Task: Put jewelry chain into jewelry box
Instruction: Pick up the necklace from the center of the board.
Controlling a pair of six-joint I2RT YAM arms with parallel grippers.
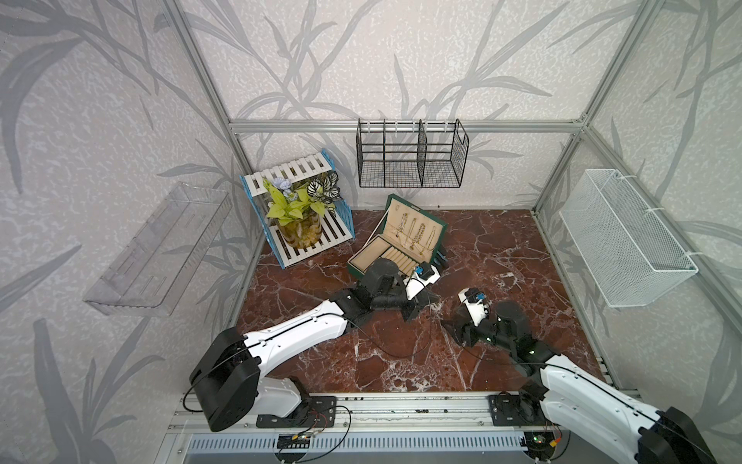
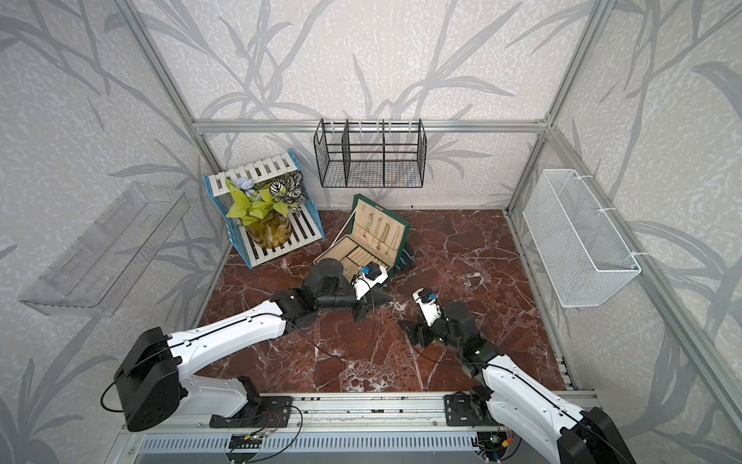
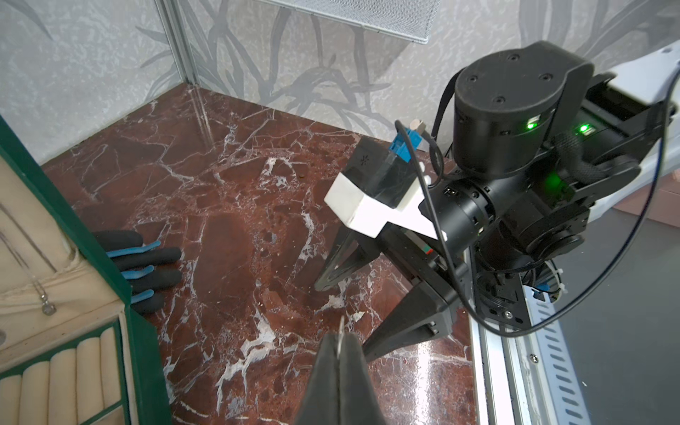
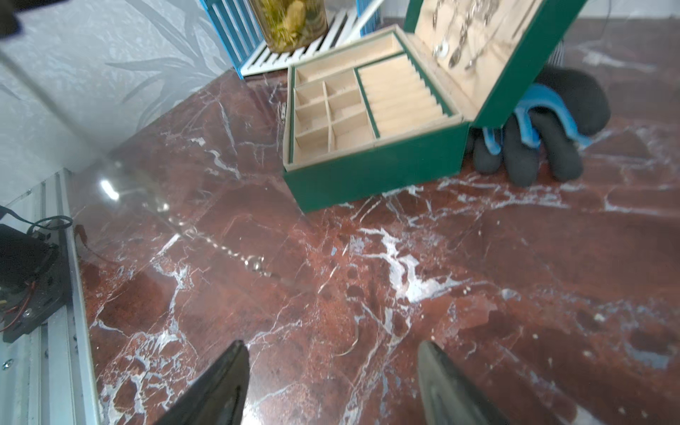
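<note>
The jewelry box (image 1: pixel 367 257) stands open at the back of the marble floor, its green lid propped up, with several necklaces hanging inside the lid. It also shows in the right wrist view (image 4: pixel 371 176) and the left wrist view (image 3: pixel 143 349). My left gripper (image 1: pixel 437 298) (image 3: pixel 340 336) is shut in front of the box. A thin silver end of the jewelry chain (image 3: pixel 341 327) sticks out between its fingertips. In the right wrist view the chain (image 4: pixel 254 263) is a blurred diagonal streak. My right gripper (image 1: pixel 453 332) (image 4: pixel 333 353) faces the left one, open and holding nothing.
A black and blue glove (image 4: pixel 544 121) lies against the box's far side. A vase with a plant on a white slatted rack (image 1: pixel 299 229) stands at the back left. On the walls hang a black wire basket (image 1: pixel 411 154), a white mesh basket (image 1: pixel 626 237) and a clear shelf (image 1: pixel 160 249).
</note>
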